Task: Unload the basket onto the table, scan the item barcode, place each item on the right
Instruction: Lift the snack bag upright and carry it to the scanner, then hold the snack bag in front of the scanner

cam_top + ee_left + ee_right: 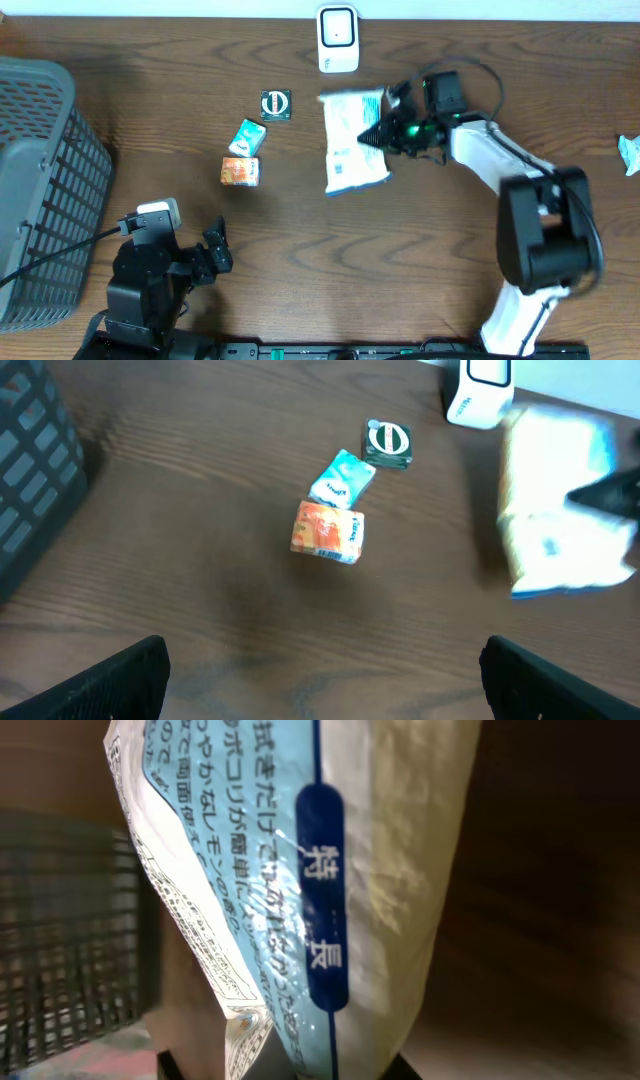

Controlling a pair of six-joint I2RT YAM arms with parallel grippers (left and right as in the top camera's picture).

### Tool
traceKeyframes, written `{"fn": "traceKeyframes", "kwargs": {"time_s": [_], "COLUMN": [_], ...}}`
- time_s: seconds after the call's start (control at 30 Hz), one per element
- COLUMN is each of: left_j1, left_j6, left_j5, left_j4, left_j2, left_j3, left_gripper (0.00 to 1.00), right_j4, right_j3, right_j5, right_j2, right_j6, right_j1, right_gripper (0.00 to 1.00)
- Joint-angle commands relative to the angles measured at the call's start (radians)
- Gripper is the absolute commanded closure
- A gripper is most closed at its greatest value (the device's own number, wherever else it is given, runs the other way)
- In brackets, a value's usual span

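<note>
Wood table [300,250], grey basket [60,180], white pouch [350,145] (gripped)

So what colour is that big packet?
The plastic packet is white and light blue with a dark blue stripe; best in the right wrist view.

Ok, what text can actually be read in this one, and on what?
"特長": white characters on the blue oval of the pack held in the right gripper.
"ホコリ": seemingly, in the blue Japanese print beside the oval; the rest is too warped to quote.
Teal packet, orange packet, green item: print too blurred.
Scanner: nothing readable.
</note>
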Motion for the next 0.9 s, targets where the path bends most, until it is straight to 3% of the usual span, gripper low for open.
{"fn": "traceKeyframes", "kwargs": {"time_s": [0.0,0.37,0.87], "left_j1": [0.0,0.0,0.0], "left_j6": [-0.005,-0.005,-0.005], "left_j5": [-0.013,-0.013,-0.013], "left_j4": [0.002,0.002,0.002], "left_j2": [-0.001,-0.001,-0.001], "left_j3": [-0.001,-0.001,-0.001], "left_gripper": [0.02,0.02,0.02], "right_j4": [0.031,0.121,0.114], "right_j3": [0.012,0.012,0.011], "right_j5": [-0.041,-0.111,-0.13], "right_j2": [-0.153,-0.379,-0.396], "right_j6": [0.01,0.115,0.174], "right_j1": [0.002,0.003,0.023], "right_gripper": [0.99,0.99,0.99]}}
